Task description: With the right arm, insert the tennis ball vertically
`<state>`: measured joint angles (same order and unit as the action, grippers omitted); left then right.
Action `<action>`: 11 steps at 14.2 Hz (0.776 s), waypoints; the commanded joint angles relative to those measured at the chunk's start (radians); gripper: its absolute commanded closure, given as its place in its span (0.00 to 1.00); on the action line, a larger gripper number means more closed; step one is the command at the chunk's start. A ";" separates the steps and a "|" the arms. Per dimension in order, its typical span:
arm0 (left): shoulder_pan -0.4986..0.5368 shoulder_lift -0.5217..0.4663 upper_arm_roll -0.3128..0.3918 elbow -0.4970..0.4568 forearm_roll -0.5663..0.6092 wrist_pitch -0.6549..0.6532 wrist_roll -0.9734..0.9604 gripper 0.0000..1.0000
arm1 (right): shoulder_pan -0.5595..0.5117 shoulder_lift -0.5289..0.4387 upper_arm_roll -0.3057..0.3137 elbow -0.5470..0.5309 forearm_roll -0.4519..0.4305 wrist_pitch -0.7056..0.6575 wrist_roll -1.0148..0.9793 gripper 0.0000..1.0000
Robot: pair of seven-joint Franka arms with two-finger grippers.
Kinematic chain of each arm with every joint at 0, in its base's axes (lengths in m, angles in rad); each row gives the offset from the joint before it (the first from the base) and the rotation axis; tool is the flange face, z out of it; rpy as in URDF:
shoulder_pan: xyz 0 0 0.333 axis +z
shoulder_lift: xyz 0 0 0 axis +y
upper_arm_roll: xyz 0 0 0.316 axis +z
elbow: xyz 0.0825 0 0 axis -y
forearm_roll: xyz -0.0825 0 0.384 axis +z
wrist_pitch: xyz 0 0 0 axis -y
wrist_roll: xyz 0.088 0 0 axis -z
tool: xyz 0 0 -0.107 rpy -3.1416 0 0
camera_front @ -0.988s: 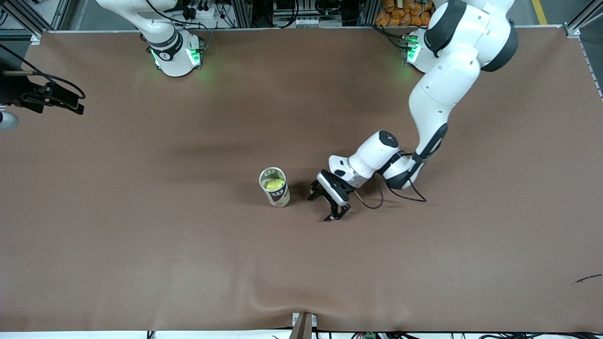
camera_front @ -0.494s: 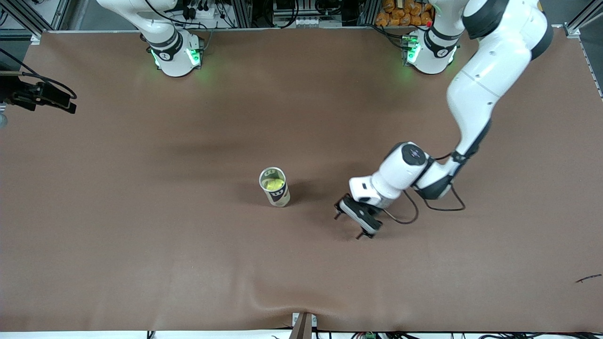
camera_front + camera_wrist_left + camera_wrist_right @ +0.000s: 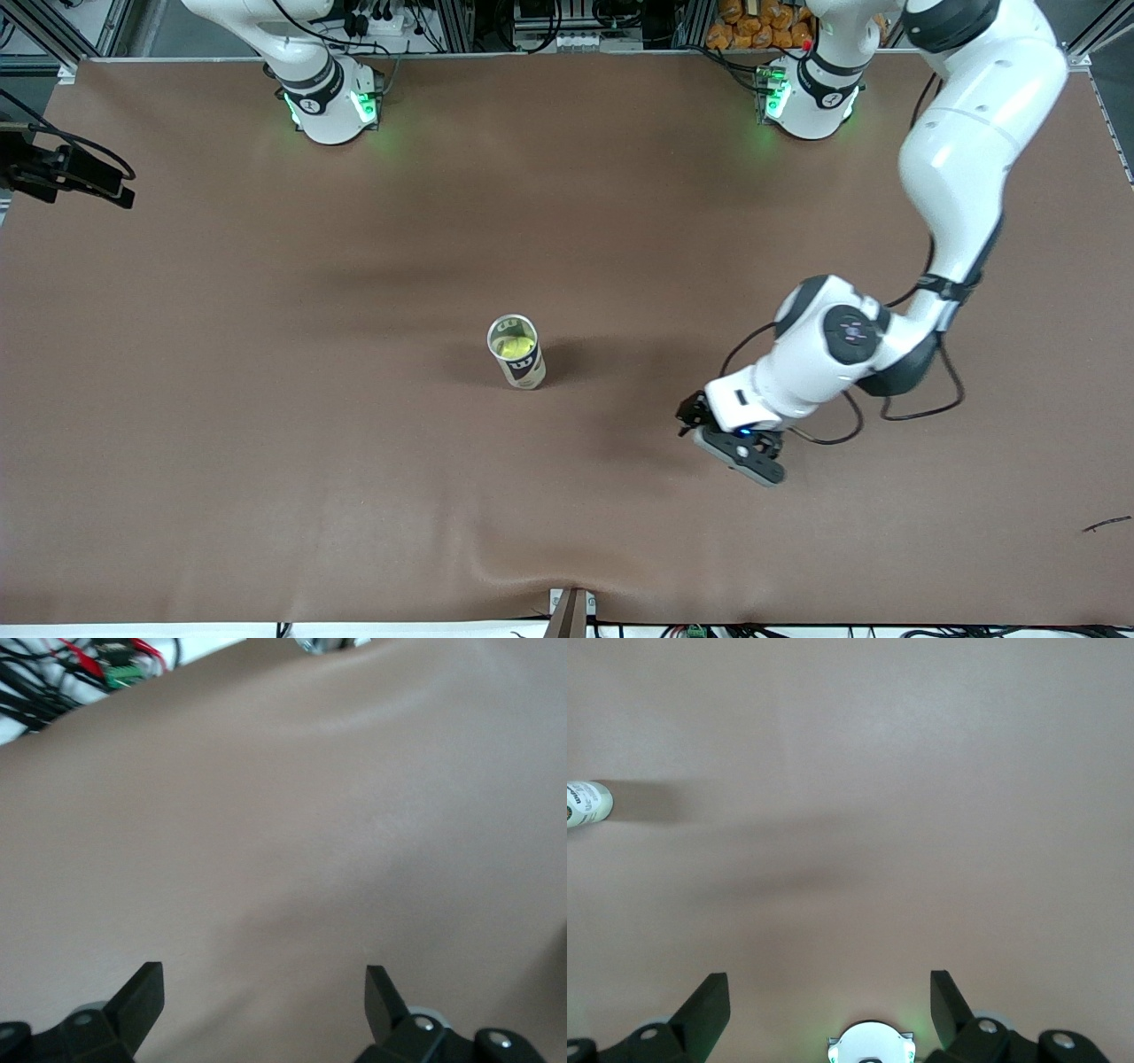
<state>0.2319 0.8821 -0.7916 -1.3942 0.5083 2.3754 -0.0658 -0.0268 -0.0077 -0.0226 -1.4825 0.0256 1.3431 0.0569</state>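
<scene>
Brown table [image 3: 266, 399] lies bare around upright can [image 3: 516, 352]; tennis ball [image 3: 515, 346] apparently inside.

Table cover [image 3: 266, 399]: matt brown, cloth-like, slightly wrinkled at the camera-side edge. Ball can [image 3: 516, 352]: glossy, printed label. Tennis ball [image 3: 516, 346]: fuzzy yellow felt. Left arm [image 3: 966, 159]: smooth glossy white plastic shell, black joints.
</scene>
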 commanded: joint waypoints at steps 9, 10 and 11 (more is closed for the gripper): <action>0.216 -0.144 -0.190 0.067 -0.019 -0.393 -0.011 0.00 | -0.036 -0.009 0.023 0.011 -0.010 0.034 0.014 0.00; 0.222 -0.188 -0.186 0.067 -0.022 -0.416 -0.011 0.00 | -0.036 -0.009 0.023 0.011 -0.007 0.034 0.009 0.00; 0.231 -0.233 -0.184 0.066 -0.025 -0.439 -0.009 0.00 | -0.038 -0.009 0.023 0.013 -0.003 0.034 0.003 0.00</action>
<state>0.4466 0.7599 -0.9870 -1.3130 0.5081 1.9973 -0.0658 -0.0475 -0.0077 -0.0176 -1.4755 0.0249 1.3767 0.0568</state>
